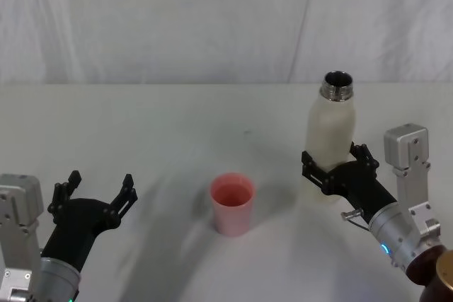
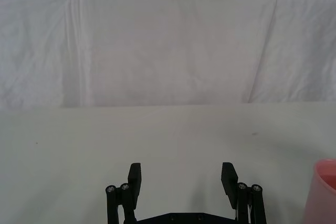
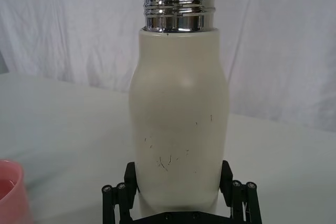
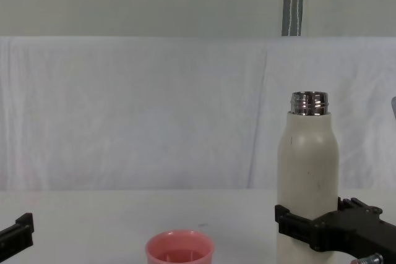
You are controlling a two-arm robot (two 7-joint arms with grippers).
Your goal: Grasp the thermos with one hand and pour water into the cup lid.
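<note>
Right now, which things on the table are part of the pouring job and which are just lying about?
Part of the job:
- tall cream-white thermos with open steel neck, upright, right gripper around its lower body
- small round pink cup lid, upright, left of the thermos

Not in use:
- left gripper, open and holding nothing, at near left
- white table and white backdrop cloth

**Black linkage grippers on silver wrists**

Both the left gripper and the right gripper are built of matte black linked bars ending in flat rectangular pads; small silver screws are seen at the pivots; each wrist is ringed in silver metal; a boxy silver-grey housing is mounted beside each; a small blue-green light is set into each cuff.
</note>
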